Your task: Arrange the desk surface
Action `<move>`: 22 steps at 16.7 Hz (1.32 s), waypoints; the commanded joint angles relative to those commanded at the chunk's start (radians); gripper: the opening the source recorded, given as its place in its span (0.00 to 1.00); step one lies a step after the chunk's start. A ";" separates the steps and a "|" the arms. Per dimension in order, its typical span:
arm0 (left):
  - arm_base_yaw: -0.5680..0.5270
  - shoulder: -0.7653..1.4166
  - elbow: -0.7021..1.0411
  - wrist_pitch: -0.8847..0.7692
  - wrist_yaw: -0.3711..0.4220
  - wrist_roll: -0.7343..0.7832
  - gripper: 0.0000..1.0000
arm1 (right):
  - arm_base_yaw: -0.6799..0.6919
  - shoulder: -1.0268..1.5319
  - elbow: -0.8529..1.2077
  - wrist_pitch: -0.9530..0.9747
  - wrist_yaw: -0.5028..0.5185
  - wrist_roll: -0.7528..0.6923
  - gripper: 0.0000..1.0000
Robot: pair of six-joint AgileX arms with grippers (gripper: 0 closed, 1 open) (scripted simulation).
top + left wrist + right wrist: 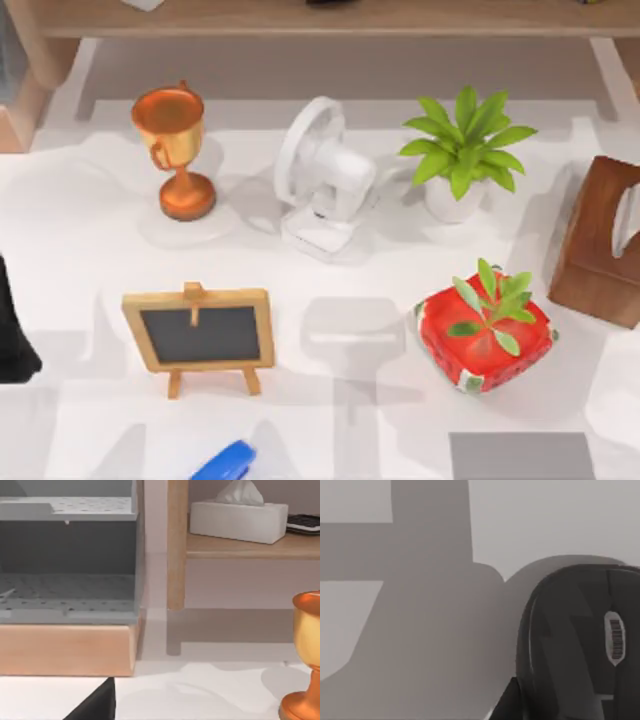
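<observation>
The desk surface (80, 250) is a broad white tabletop. On it stand a copper trophy (175, 150), a white desk fan (320, 180), a potted green plant (460, 155), a small chalkboard easel (200, 335) and a red watermelon-patterned box with a leafy sprig (485, 330). My left arm (12, 335) shows as a black shape at the table's left edge. Its wrist view looks toward the trophy (305, 660) and the shelf. In the right wrist view a dark computer mouse (585, 645) lies close below the camera on the pale surface.
A brown wooden tissue holder (600, 240) stands at the right edge. A grey square pad (520, 455) and a blue object (225, 462) lie at the front. A light-wood shelf board (320, 18) runs along the back, carrying a white tissue box (237, 517). A grey perforated rack (65, 555) sits at the back left.
</observation>
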 joint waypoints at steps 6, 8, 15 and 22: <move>0.000 0.000 0.000 0.000 0.000 0.000 1.00 | 0.000 0.000 0.000 0.000 0.000 0.000 0.00; 0.000 0.000 0.000 0.000 0.000 0.000 1.00 | 0.000 0.000 0.000 0.000 0.000 0.000 0.00; 0.000 0.000 0.000 0.000 0.000 0.000 1.00 | -0.004 -0.024 0.000 0.008 -0.003 0.006 0.00; 0.000 0.000 0.000 0.000 0.000 0.000 1.00 | -0.032 -0.255 -0.187 0.115 -0.047 0.126 0.00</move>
